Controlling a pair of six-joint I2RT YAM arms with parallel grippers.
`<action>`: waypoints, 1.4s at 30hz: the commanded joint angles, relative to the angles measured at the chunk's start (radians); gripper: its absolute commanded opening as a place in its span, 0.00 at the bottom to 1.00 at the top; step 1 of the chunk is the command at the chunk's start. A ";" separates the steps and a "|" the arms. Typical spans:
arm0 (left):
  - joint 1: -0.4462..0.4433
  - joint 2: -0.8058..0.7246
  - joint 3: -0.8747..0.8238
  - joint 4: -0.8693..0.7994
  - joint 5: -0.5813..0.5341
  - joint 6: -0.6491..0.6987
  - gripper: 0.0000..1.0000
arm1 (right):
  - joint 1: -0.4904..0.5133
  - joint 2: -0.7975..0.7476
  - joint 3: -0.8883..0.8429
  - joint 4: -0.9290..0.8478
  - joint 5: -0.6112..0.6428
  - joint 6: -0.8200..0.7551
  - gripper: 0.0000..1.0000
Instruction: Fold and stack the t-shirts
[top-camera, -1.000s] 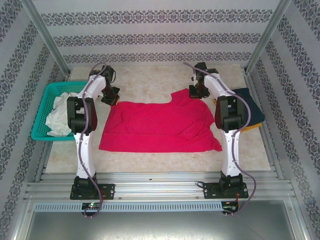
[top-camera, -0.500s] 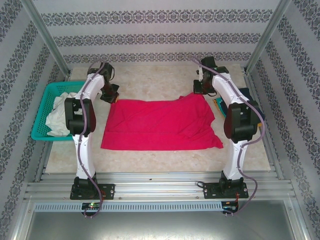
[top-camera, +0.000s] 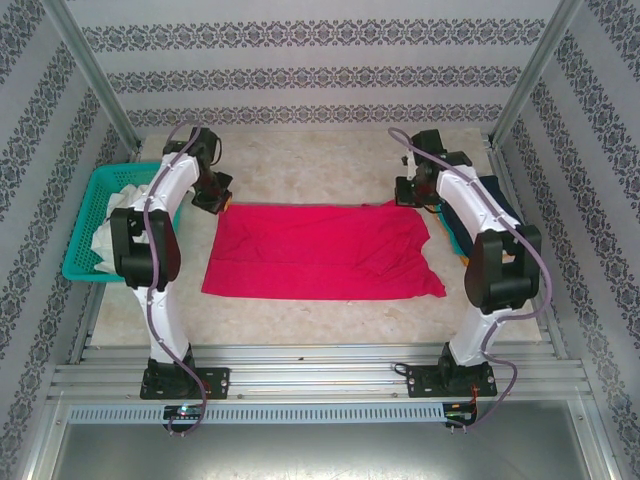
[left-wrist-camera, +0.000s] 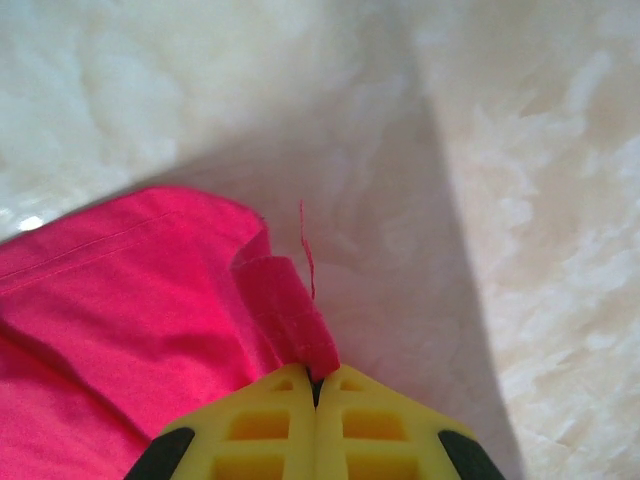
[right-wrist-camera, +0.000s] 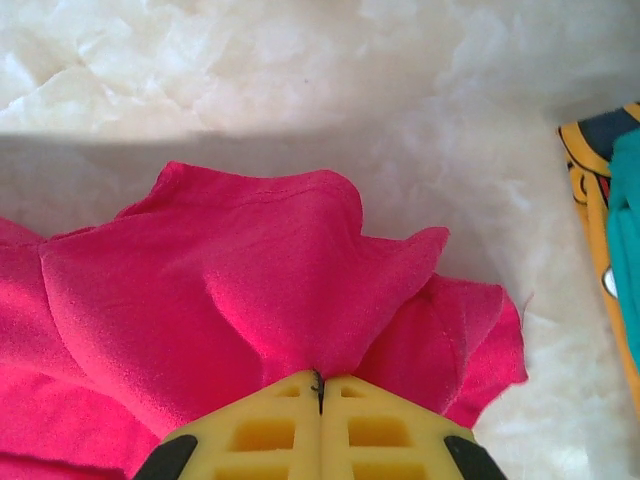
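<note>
At frame centre lies crimson-pink t-shirt (top-camera: 320, 250), upper corners pinched by left gripper (left-wrist-camera: 316, 385) and right gripper (right-wrist-camera: 320, 385), apparently to square the fold.

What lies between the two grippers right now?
The crimson-pink t-shirt, its far edge running from left gripper to right gripper, seen in the top external view.

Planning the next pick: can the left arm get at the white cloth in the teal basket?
Probably not yet: the left end effector is shut on the pink shirt. Otherwise the open basket beside it leaves the white cloth uncovered.
</note>
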 joint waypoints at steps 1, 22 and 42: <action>0.001 -0.075 -0.071 0.019 -0.016 0.014 0.00 | 0.004 -0.074 -0.054 -0.006 0.008 0.008 0.00; 0.018 -0.200 -0.257 0.066 0.025 0.061 0.00 | 0.049 -0.426 -0.373 -0.045 0.036 0.058 0.00; 0.035 -0.371 -0.423 0.020 0.045 0.107 0.00 | 0.103 -0.527 -0.571 -0.047 0.087 0.146 0.00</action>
